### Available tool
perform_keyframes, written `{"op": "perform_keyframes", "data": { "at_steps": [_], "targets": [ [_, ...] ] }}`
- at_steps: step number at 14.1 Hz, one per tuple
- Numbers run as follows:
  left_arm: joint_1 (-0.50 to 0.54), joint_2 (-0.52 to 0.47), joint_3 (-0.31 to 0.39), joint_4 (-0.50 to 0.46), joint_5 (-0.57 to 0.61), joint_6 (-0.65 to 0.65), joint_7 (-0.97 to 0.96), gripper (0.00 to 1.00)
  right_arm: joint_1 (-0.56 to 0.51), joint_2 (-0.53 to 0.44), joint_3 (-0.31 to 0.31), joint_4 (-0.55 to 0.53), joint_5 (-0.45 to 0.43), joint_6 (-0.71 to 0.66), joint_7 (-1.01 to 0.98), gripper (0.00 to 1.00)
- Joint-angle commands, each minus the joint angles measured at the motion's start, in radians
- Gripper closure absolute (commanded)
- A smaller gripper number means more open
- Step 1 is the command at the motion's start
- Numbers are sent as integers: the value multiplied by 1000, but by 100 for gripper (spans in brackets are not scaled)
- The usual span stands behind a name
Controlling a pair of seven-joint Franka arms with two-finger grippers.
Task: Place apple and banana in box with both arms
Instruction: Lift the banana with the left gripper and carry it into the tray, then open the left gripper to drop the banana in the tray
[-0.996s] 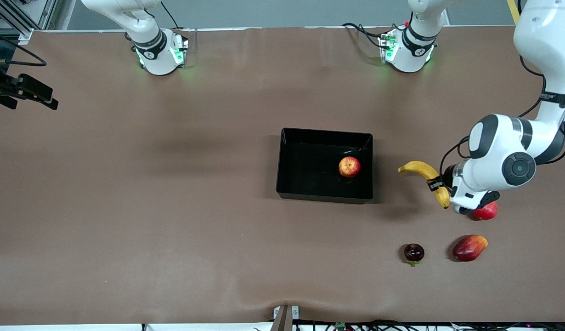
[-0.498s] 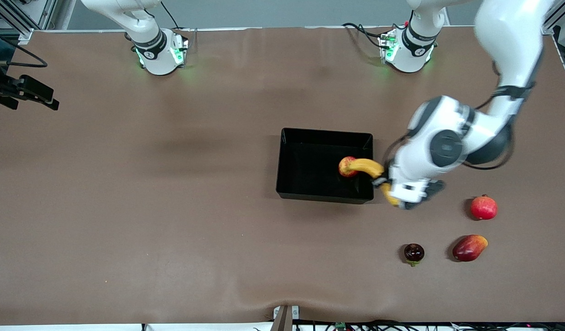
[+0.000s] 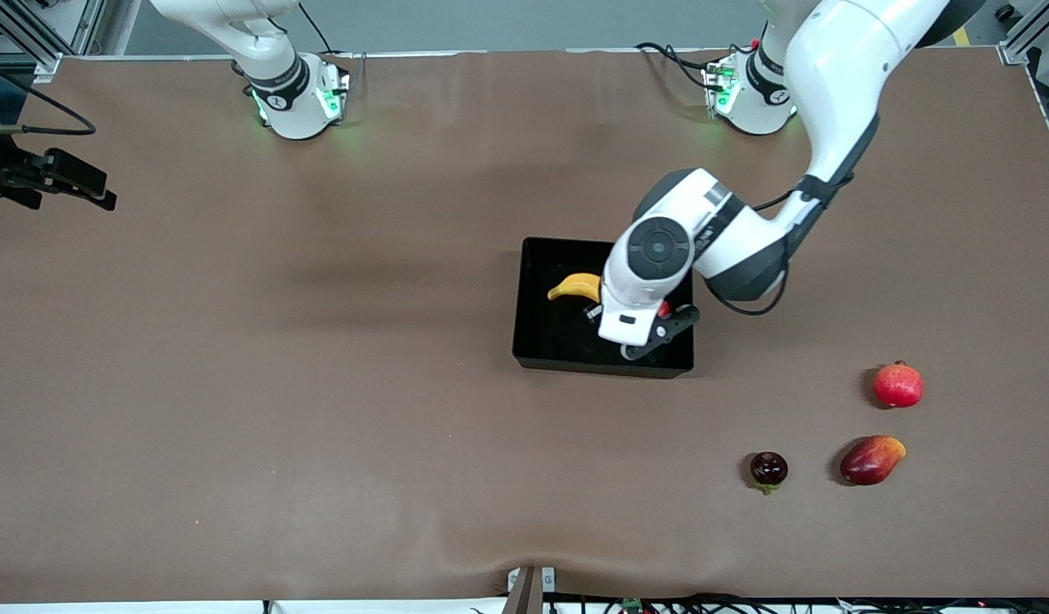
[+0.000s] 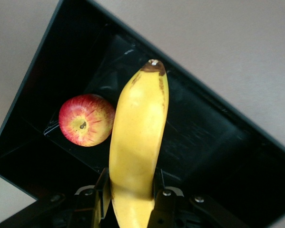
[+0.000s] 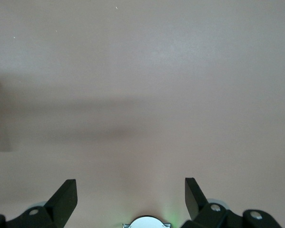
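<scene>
Fingers of my left gripper (image 4: pixel 132 199) pinched the banana (image 4: pixel 138 137) over the box (image 3: pixel 531 341), above the apple (image 4: pixel 86 119) inside; my right gripper (image 5: pixel 131 199) waited, spread, over bare table.

One yellow curved banana (image 4: pixel 137 142), one red-yellow mottled apple (image 4: pixel 86 119), one shallow black plastic box (image 3: pixel 533 341), three other loose fruits: a round red fruit (image 3: pixel 898 385), an oblong red-yellow fruit (image 3: pixel 871 460) and a small dark maroon fruit (image 3: pixel 768 469).

Brown matte worktop (image 3: pixel 320 384), faintly wrinkled at near edge; grey floor strip past its top edge; even overhead light.
</scene>
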Motion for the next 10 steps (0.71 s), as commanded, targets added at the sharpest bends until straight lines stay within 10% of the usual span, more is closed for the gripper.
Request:
{"op": "perform_keyframes", "data": {
  "at_steps": [1,10],
  "targets": [
    [-16,-3,-1,-42,28,30,-34,100,-11,-1,7,4,2,4,10,0],
    [-43,138,2,-70,101,240,-29,100,-9,-1,7,4,5,2,14,0]
  ]
}}
